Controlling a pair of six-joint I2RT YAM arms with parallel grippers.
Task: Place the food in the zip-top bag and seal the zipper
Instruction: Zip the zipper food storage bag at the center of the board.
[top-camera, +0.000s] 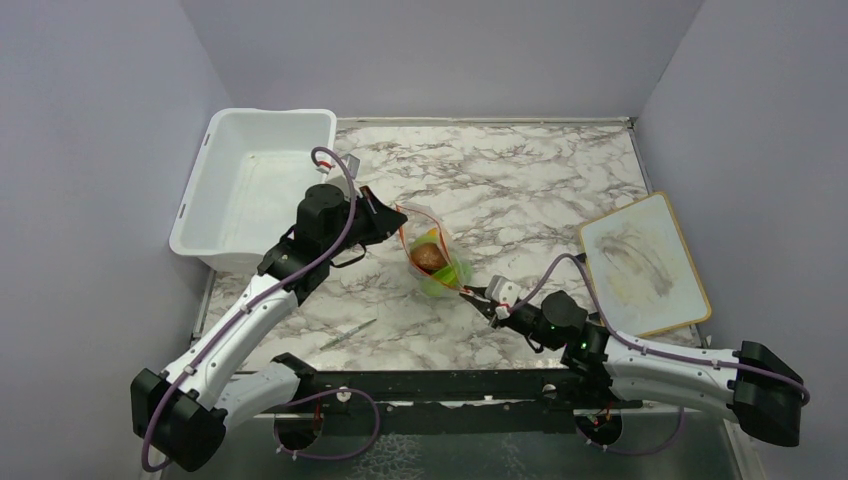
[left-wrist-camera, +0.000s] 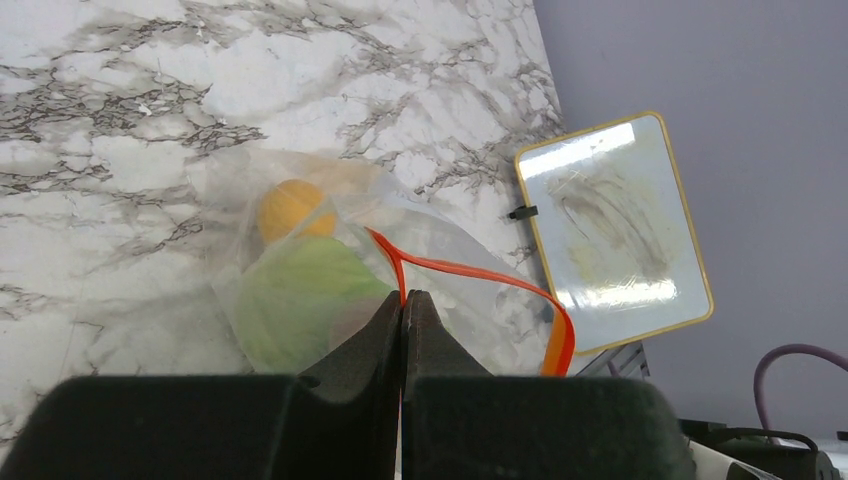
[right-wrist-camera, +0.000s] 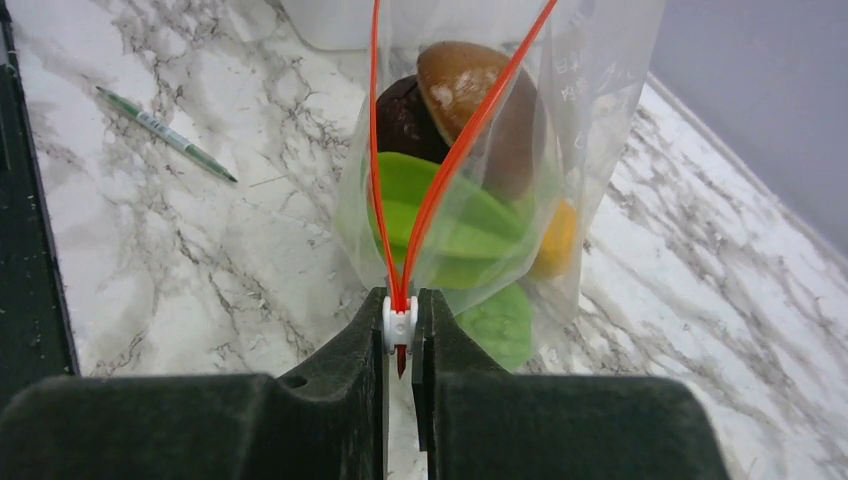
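The clear zip-top bag (top-camera: 432, 262) hangs stretched between my two grippers above the marble table, with the food (top-camera: 428, 257) inside it. Brown and dark pieces (right-wrist-camera: 480, 90), a green piece (right-wrist-camera: 450, 215) and an orange ball (left-wrist-camera: 290, 207) show through the plastic. The orange-red zipper (right-wrist-camera: 440, 190) gapes open in a narrow V along the mouth. My left gripper (left-wrist-camera: 403, 297) is shut on the zipper's far end (left-wrist-camera: 470, 270). My right gripper (right-wrist-camera: 401, 300) is shut on the white slider (right-wrist-camera: 399, 325) at the near end of the zipper.
A white plastic tub (top-camera: 255, 185) stands at the back left, close behind the left arm. A small whiteboard (top-camera: 645, 262) lies at the right edge. A green pen (top-camera: 348, 334) lies on the marble in front of the bag.
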